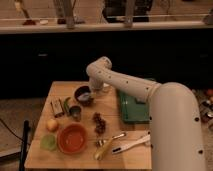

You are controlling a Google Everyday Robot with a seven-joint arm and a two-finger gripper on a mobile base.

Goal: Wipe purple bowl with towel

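The small dark purple bowl (pixel 82 95) stands on the wooden table (pixel 130 160), left of the middle. My gripper (pixel 90 93) reaches down from the white arm's elbow (pixel 100 67) to just right of the bowl, above the table. A pale patch (pixel 86 96) shows inside the bowl near the gripper's tip. It may be the towel, but I cannot tell for sure.
A grey metal cup (pixel 75 112), a green item (pixel 66 105) and a brown packet (pixel 57 108) stand near the bowl. An orange bowl (pixel 72 138), fruit (pixel 51 125), grapes (pixel 98 123), a banana (pixel 103 148), a spoon (pixel 114 137) and a white brush (pixel 131 144) lie in front. A green tray (pixel 131 107) lies to the right.
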